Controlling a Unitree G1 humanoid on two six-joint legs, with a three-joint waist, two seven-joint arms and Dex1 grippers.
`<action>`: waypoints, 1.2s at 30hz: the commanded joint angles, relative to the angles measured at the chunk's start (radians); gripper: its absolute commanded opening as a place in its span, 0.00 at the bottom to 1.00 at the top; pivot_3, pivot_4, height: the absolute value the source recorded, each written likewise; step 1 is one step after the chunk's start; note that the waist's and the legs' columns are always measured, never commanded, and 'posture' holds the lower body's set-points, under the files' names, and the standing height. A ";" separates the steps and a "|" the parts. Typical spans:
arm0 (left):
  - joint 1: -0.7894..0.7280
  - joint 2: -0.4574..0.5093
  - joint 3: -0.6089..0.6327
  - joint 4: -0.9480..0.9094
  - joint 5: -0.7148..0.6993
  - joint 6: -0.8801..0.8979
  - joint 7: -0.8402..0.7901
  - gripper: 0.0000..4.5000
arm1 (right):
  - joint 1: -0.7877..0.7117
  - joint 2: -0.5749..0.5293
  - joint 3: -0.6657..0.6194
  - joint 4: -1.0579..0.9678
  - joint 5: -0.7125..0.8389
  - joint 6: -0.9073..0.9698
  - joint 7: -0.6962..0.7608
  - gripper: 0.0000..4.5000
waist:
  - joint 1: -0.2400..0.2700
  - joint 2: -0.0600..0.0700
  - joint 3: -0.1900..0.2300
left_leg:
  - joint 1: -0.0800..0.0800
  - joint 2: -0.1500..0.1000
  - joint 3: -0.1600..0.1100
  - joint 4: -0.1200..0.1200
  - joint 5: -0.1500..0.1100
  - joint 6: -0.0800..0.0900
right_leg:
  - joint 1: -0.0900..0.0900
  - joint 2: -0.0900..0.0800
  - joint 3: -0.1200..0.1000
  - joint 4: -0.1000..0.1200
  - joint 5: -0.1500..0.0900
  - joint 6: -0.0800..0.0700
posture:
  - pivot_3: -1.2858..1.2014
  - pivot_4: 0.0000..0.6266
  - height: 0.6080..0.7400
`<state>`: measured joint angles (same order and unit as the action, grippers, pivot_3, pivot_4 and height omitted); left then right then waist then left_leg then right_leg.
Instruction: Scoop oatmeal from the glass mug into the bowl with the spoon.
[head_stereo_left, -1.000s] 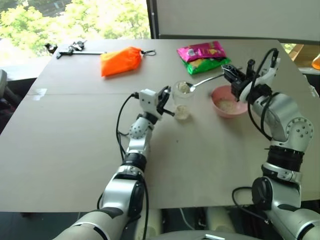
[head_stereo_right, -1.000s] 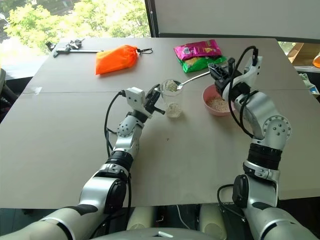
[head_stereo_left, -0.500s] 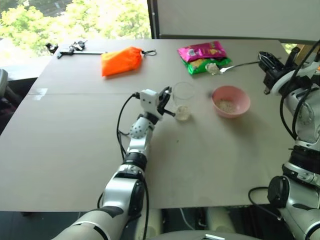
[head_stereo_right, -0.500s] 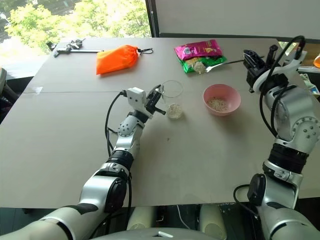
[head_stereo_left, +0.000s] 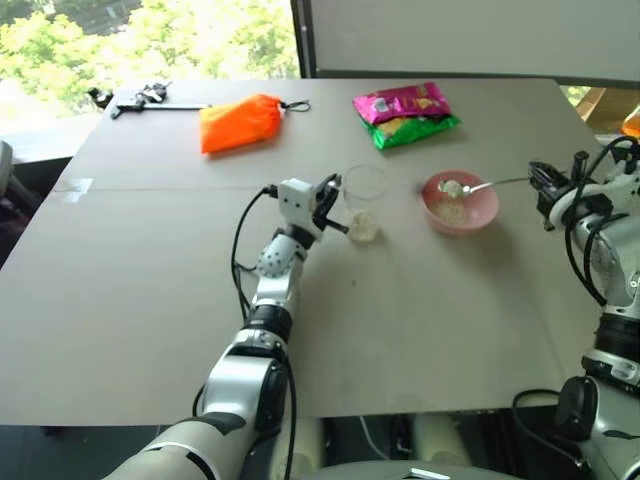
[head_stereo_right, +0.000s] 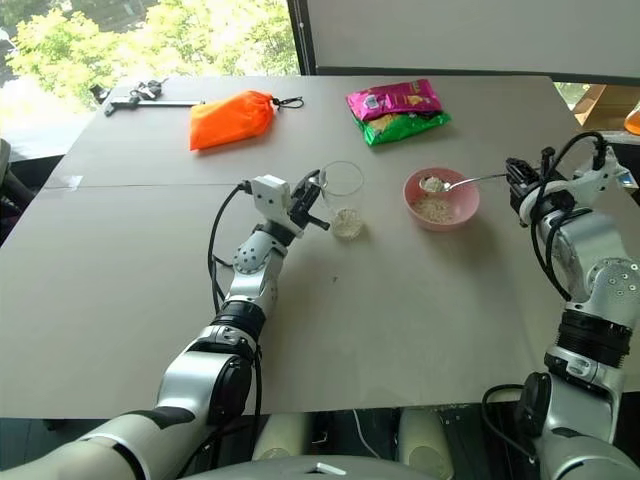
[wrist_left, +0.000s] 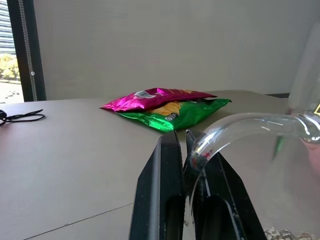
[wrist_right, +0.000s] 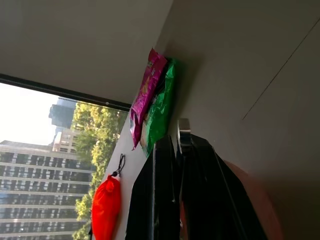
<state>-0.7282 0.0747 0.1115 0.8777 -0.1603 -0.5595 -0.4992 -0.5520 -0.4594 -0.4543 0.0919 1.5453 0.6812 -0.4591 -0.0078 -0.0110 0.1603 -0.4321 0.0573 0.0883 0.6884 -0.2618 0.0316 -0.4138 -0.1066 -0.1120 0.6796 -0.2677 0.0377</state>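
The glass mug (head_stereo_left: 366, 198) stands upright mid-table with a little oatmeal (head_stereo_left: 364, 228) at its bottom. My left gripper (head_stereo_left: 337, 209) is shut on its thin handle (wrist_left: 240, 129). To the mug's right sits the pink bowl (head_stereo_left: 480, 212), which also holds some oatmeal. The silver spoon (head_stereo_left: 490, 184) lies about level over the bowl, its scoop loaded with oatmeal just above the bowl's inside. My right gripper (head_stereo_left: 536, 181) is shut on the far end of the spoon's handle, to the right of the bowl.
An orange pouch (head_stereo_left: 240, 122) and pink and green snack packets (head_stereo_left: 405, 112) lie at the back of the table. A black tool with a metal rod (head_stereo_left: 148, 98) lies at the far left corner. Bare table stretches in front of the mug and bowl.
My right gripper has carried the loaded spoon from over the mug to the right and down, so its scoop now hangs over the bowl. The left gripper and mug stayed still.
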 joint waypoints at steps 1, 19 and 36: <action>0.002 0.001 0.008 -0.038 -0.012 -0.027 0.006 0.01 | -0.018 -0.068 0.080 -0.027 -0.194 0.016 0.125 0.00 | 0.000 0.000 0.000 | 0.000 0.000 0.000 0.000 0.000 0.000 | 0.000 0.000 0.000 0.000 0.000 0.000 | 0.52 0.24 0.66; 0.014 0.001 0.012 -0.064 -0.015 -0.024 0.024 0.01 | -0.110 -0.392 0.565 -0.347 -1.027 -0.086 0.840 0.00 | 0.005 0.000 0.001 | 0.000 0.000 0.000 0.000 0.000 0.000 | 0.000 0.000 -0.001 -0.001 0.000 0.000 | 0.52 0.24 0.66; 0.025 0.003 0.010 -0.073 -0.013 -0.016 0.024 0.01 | -0.319 0.110 -0.159 -0.108 -0.400 0.216 0.325 0.00 | 0.017 0.000 0.001 | 0.000 0.000 0.000 0.001 0.000 0.000 | 0.000 0.000 -0.001 0.001 0.000 0.000 | 0.52 0.24 0.66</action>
<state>-0.7034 0.0773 0.1186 0.8516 -0.1618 -0.5592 -0.4758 -0.8202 -0.3634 -0.5768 0.0409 1.0114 0.8722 -0.0874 0.0090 -0.0111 0.1614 -0.4321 0.0573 0.0885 0.6893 -0.2616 0.0312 -0.4141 -0.1066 -0.1126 0.6804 -0.2676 0.0378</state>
